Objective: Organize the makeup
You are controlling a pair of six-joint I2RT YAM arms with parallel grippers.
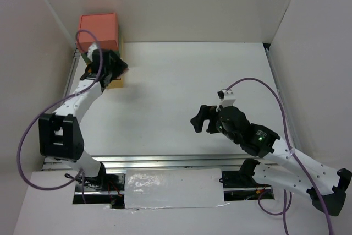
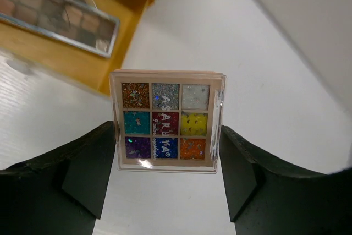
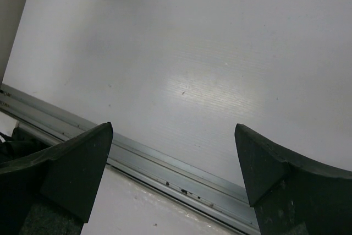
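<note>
Left end effector (image 2: 168, 136) is clamped on the square multicolour glitter eyeshadow palette (image 2: 166, 120), one finger on each side edge, at the far-left corner of the white surface (image 1: 181, 75). Just beyond it is an open yellow plastic drawer (image 2: 82, 64) with a brown rectangular eyeshadow palette (image 2: 58, 17) lying inside, next to the coral stacked drawer box (image 1: 99, 30). Right end effector (image 3: 173, 130) is wide open with nothing between its fingers, over the surface right of centre.

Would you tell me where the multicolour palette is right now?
In the left wrist view, the multicolour palette is gripped in the left pincer, beside the yellow drawer holding a brown palette, at the table's far left.
</note>
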